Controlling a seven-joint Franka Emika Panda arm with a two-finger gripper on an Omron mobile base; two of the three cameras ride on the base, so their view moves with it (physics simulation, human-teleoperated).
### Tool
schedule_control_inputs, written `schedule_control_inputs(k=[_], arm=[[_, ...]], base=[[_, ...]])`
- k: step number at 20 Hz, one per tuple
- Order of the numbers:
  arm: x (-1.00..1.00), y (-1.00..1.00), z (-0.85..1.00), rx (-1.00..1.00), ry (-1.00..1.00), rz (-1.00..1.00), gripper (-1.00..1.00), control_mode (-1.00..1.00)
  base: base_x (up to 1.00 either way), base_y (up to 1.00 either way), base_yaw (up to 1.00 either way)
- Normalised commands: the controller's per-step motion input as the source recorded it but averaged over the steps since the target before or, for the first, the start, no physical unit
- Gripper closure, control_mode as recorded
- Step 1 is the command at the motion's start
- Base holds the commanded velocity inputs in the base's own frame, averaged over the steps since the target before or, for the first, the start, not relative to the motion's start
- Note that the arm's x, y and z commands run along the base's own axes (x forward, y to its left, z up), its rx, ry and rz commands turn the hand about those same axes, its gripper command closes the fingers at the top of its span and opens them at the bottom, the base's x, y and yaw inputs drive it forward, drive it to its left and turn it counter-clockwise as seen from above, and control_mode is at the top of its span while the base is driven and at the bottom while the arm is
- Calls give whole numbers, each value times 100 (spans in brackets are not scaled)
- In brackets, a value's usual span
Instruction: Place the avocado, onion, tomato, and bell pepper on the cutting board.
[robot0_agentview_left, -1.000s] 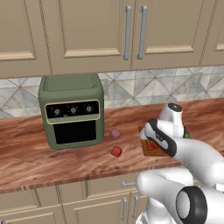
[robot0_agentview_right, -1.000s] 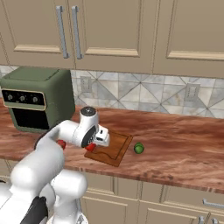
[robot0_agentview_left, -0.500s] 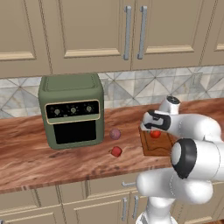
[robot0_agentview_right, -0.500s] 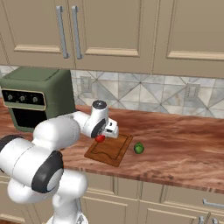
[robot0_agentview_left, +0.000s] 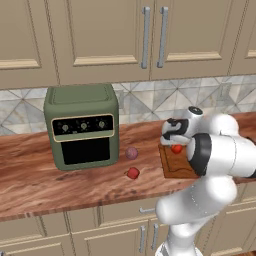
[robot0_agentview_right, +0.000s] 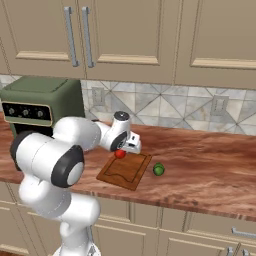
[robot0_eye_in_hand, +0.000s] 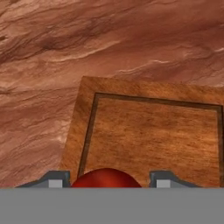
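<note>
The gripper (robot0_eye_in_hand: 103, 180) is hovering over the far-left part of the board (robot0_eye_in_hand: 153, 135), and the tomato (robot0_eye_in_hand: 106, 178) is sitting between its two fingers (robot0_eye_in_hand: 53, 179), which are closing on its sides, so the gripper seems to be gripping it. In the left base view the tomato (robot0_agentview_left: 176, 148) is showing just under the gripper (robot0_agentview_left: 172, 138), over the board's (robot0_agentview_left: 176, 166) far edge; in the right base view the tomato (robot0_agentview_right: 120, 154) is hanging at the far-left corner of the board (robot0_agentview_right: 125, 170) below the gripper (robot0_agentview_right: 127, 146). Compared with half a second ago, the arm is reaching slightly further over the board, with the tomato still in the fingers. The onion (robot0_agentview_left: 131, 153), a matte pinkish ball, and the lumpy red pepper (robot0_agentview_left: 133, 173) are lying on the counter (robot0_agentview_left: 60, 185) left of the board, near a boxy green oven (robot0_agentview_left: 82, 126). The dark green avocado (robot0_agentview_right: 158, 170) is resting on the counter just right of the board. The board is flat brown wood with a dark groove round its rim; the counter is reddish, streaky wood grain.
</note>
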Motion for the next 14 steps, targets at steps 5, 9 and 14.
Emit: schedule_control_inputs(k=[5,9,14], arm=[[12,-27,-31,0,0,0,100,-100],[15,-6,-40,0,1,0,100,-100],[12,0,-38,0,2,0,100,-100]], base=[[0,0,0],[0,0,0],[0,0,0]])
